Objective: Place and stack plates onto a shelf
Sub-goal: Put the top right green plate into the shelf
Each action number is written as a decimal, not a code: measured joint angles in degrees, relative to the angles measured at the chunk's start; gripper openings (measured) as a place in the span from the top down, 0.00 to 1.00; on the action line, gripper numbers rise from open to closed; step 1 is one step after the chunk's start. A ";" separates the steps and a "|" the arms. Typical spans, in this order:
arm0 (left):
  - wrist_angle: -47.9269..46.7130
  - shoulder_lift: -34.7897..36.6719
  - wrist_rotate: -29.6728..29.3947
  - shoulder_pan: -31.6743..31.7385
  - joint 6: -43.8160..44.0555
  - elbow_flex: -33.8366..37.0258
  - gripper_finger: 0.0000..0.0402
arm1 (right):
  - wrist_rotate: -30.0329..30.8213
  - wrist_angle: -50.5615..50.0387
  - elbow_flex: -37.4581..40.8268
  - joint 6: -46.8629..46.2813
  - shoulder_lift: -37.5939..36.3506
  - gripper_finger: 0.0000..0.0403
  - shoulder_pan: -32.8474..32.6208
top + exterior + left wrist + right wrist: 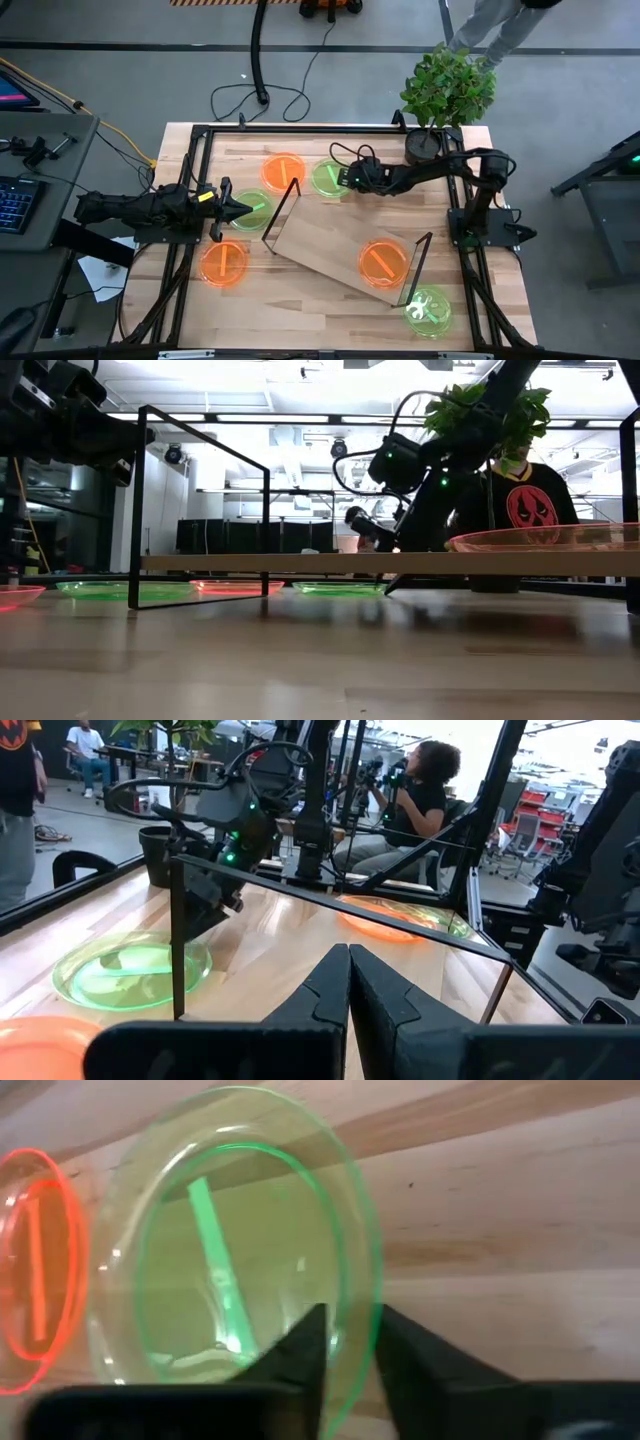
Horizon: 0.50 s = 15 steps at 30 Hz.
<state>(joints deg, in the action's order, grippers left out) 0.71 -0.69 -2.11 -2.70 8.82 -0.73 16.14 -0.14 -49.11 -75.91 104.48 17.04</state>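
Observation:
The shelf [330,245] lies slantwise mid-table, a black frame at each short end. One orange plate [382,262] rests flat on its board near the right end. On the tabletop lie an orange plate [283,170], a green plate [328,180], another green plate [255,212], an orange plate [223,263] and a green plate with a cross [430,310]. My right gripper [343,178] is closing on the far green plate. My left gripper [243,210] is shut and hovers above the left green plate, raised clear of the table. My right gripper [352,1345] straddles the far green plate's rim [368,1315] on the side nearest the right arm, one finger inside the dish and one outside. The fingers slant down from the table's right. In the left wrist view the plate [130,970] still lies flat on the tabletop.
A potted plant [448,90] stands at the far right corner behind the right arm. A black tube frame [190,180] runs around the table. The orange plate [35,1270] lies right beside the far green one. People stand and sit beyond the table.

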 joint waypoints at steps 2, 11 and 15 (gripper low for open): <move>-0.02 -0.02 0.00 0.01 0.00 0.00 1.00 | -0.12 0.43 0.03 1.72 0.05 0.97 0.53; 0.00 0.00 0.00 0.02 0.00 0.00 1.00 | -7.45 0.53 0.54 12.42 -6.12 1.00 4.64; -0.02 0.00 0.00 0.00 0.00 0.00 1.00 | -13.60 0.60 3.69 18.68 -13.33 1.00 7.88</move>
<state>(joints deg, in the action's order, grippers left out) 0.69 -0.69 -2.11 -2.70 8.82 -0.73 2.54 0.47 -45.42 -57.23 91.15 24.92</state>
